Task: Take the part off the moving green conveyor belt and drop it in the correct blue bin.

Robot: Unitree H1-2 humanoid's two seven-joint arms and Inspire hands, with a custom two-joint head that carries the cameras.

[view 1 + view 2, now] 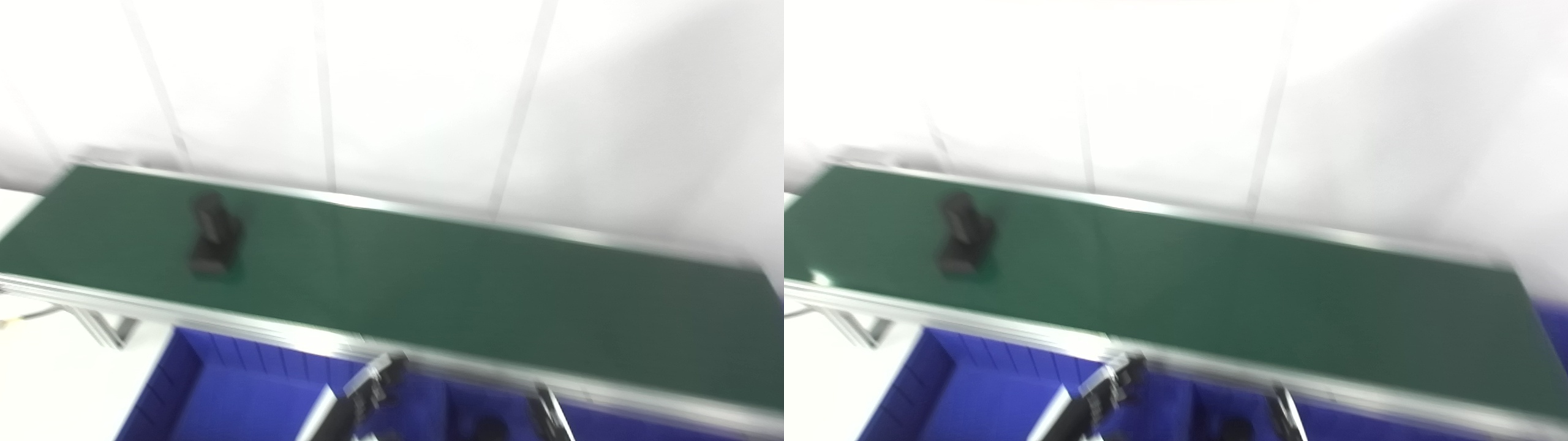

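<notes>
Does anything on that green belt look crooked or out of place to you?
Only slightly: the black part lies askew near the left end of the green conveyor belt, angled across it instead of along it. The blur hides any damage. Nothing spilled.

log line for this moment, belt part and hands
part: on belt, left end, untouched | left hand: low over blue bin, state unclear | right hand: partly visible, low over blue bin
</notes>
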